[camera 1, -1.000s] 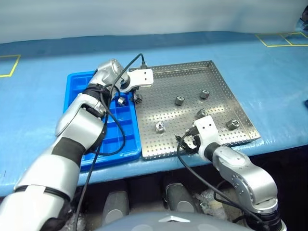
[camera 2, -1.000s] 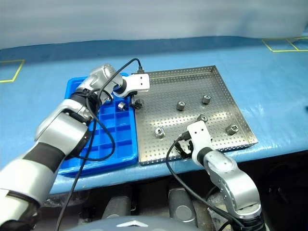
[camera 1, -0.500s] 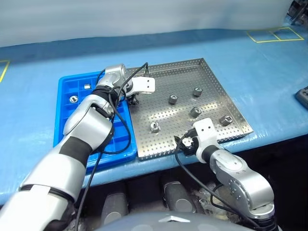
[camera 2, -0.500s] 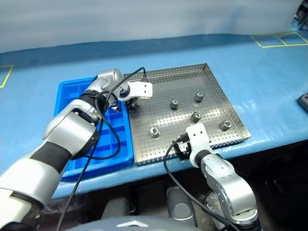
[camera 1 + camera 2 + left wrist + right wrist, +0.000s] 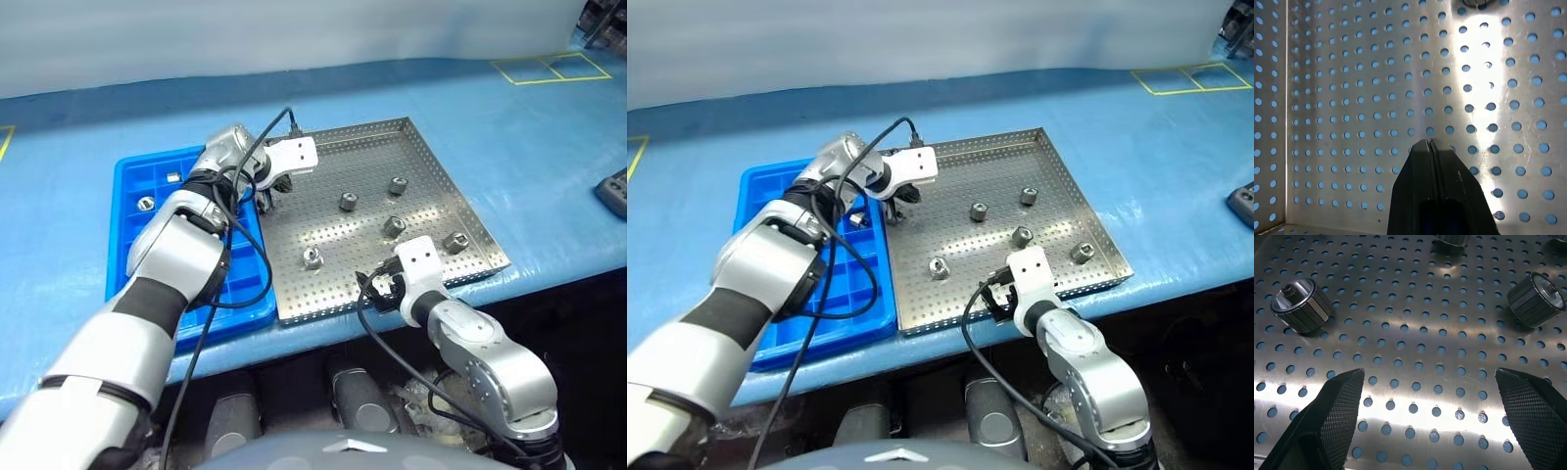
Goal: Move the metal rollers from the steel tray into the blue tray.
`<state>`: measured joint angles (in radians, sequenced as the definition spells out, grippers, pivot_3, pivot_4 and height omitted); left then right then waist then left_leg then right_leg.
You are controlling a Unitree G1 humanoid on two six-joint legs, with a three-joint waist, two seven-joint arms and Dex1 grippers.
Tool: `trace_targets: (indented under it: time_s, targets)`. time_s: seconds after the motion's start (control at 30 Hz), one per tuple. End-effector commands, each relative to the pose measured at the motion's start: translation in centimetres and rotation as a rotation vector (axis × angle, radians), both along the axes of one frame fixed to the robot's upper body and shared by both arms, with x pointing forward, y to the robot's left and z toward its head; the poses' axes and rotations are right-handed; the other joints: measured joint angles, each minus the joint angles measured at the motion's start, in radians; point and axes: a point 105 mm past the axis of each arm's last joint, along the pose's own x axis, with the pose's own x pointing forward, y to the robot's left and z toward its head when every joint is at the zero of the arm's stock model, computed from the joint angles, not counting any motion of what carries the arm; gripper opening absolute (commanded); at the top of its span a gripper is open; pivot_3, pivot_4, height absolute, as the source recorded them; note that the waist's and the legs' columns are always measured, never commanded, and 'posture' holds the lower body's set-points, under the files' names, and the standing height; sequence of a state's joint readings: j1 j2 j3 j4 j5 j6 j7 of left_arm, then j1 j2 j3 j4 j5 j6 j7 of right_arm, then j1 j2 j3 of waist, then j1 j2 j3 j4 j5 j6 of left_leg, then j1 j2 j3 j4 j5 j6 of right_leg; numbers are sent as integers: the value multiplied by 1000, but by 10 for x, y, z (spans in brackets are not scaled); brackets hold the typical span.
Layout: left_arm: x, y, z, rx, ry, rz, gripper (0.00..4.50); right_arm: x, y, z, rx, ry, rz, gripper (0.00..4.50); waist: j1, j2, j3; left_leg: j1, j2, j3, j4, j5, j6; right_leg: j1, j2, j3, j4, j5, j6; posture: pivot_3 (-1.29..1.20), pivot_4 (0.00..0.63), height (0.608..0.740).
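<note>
Five metal rollers (image 5: 348, 202) left in steel tray (image 5: 431, 162); left pincer (image 5: 1430, 143) together, empty, right pincer (image 5: 1430, 382) apart; next: reopen, regrasp, carry to blue tray (image 5: 132, 186).

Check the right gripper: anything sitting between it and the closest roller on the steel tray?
Nothing visible. The right gripper is open over bare perforated floor of the steel tray. One metal roller lies ahead beside one finger's line, another ahead on the other side, with only tray floor in between.
</note>
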<state>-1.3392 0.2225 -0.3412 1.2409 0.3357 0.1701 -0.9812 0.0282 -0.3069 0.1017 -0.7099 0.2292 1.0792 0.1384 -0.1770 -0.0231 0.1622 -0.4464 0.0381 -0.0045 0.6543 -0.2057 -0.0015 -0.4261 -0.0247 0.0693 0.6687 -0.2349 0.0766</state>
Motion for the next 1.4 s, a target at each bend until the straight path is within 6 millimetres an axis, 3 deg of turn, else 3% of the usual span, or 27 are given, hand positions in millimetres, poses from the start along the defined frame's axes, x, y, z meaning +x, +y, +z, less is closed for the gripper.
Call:
trace_targets:
  time_s: [0.03, 0.2, 0.37, 0.53, 0.6, 0.73, 0.9, 1.07, 1.2, 1.4]
  targets:
    - [2, -14, 32, -209, -61, -10, 16, 2, 3, 8, 0, -31, 21, 4500, 4, 0, 0, 0, 0, 0, 0, 0, 0, 0, 0, 0, 0, 0, 0, -173, 150, 740]
    - [-1, -9, 58, -437, -236, 14, 16, 6, 6, 11, -17, -45, 42, 4500, 5, 1, -1, 1, 0, 0, 1, 0, 0, 0, 0, 1, 3, 1, -1, -161, 150, 740]
    - [-18, 22, 79, -624, -450, 125, 16, 17, 0, 22, -58, -88, 46, 4500, 10, 1, -1, 2, 0, 0, 6, 0, -1, 0, 0, 2, 9, 2, -2, -132, 150, 740]
    - [-48, 61, 77, -781, -565, 294, 16, 45, 1, 44, -125, -167, 106, 4500, 26, 1, -1, 7, 0, 1, 8, 2, 0, 5, 0, 3, 9, 3, 1, -86, 150, 740]
    - [-65, 79, 68, -829, -584, 379, 16, 59, 7, 52, -151, -192, 155, 4500, 32, 1, -1, 17, 0, 2, 6, 2, 0, 14, 0, 4, 8, 2, 2, -66, 150, 740]
    - [-89, 92, 51, -799, -623, 474, 16, 83, 16, 51, -195, -195, 228, 4500, 62, 1, -1, 20, 1, 1, 6, 3, 0, 16, 1, 2, 8, 2, 1, -23, 150, 740]
    - [-115, 89, 33, -801, -629, 516, 16, 104, 31, 48, -224, -189, 337, 4500, 114, 1, -1, 17, -1, 1, 6, 3, 0, 16, -1, 2, 7, 5, -4, 32, 150, 740]
    - [-146, 70, 14, -861, -579, 513, 16, 131, 44, 48, -264, -207, 398, 4500, 139, 1, -1, 17, 0, 2, 5, 3, 0, 16, -1, 2, 4, 7, -4, 94, 150, 740]
    - [-159, 56, 1, -873, -512, 502, 16, 141, 53, 46, -277, -218, 449, 4500, 166, 1, 0, 17, 1, 1, 5, 3, 0, 16, 0, 0, 4, 6, -6, 131, 150, 740]
    - [-163, 49, -3, -897, -479, 487, 16, 150, 64, 39, -318, -211, 519, 4500, 176, 1, 0, 17, 1, 2, 5, 3, 0, 16, 0, 0, 3, 4, -10, 149, 150, 740]
